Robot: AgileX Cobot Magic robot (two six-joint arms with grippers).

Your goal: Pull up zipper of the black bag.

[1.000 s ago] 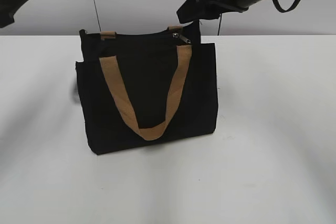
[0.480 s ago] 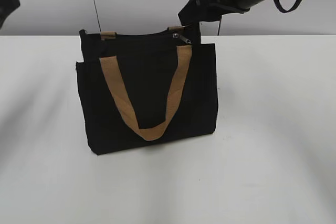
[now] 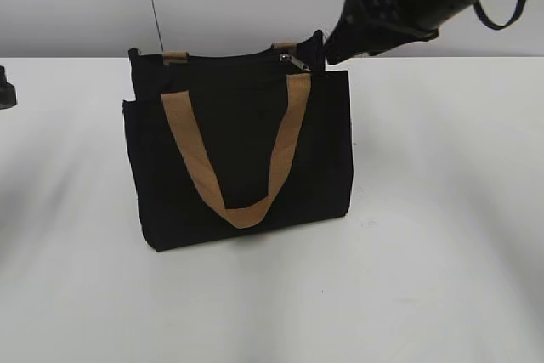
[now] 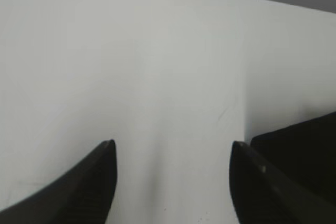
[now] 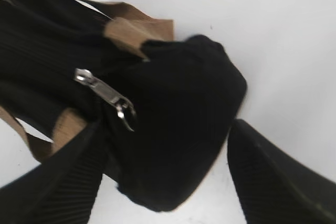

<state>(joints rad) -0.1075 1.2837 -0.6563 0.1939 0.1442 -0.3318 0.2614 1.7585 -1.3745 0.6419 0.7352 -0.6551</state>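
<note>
The black bag point(image 3: 242, 150) stands upright on the white table, one tan handle point(image 3: 242, 210) hanging down its front. The silver zipper pull point(image 3: 294, 61) lies on the top edge near the bag's right end. My right gripper point(image 3: 338, 40) hovers just above and to the right of the bag's top right corner. In the right wrist view it point(image 5: 168, 129) is open, its fingers either side of that corner point(image 5: 184, 119), with the pull point(image 5: 102, 92) up and to the left. My left gripper point(image 4: 173, 148) is open over bare table, a bag edge point(image 4: 304, 150) to its right.
The white table point(image 3: 442, 210) spreads all round the bag. A grey wall stands behind it. A thin dark cable point(image 3: 153, 2) hangs down behind the bag's left end. Only a dark bit of my left arm point(image 3: 5, 91) shows at the exterior view's left edge.
My right gripper has moved right and a little down, from above the zipper end to beside the bag's right corner. My left arm has dropped down the left edge. The bag has not moved.
</note>
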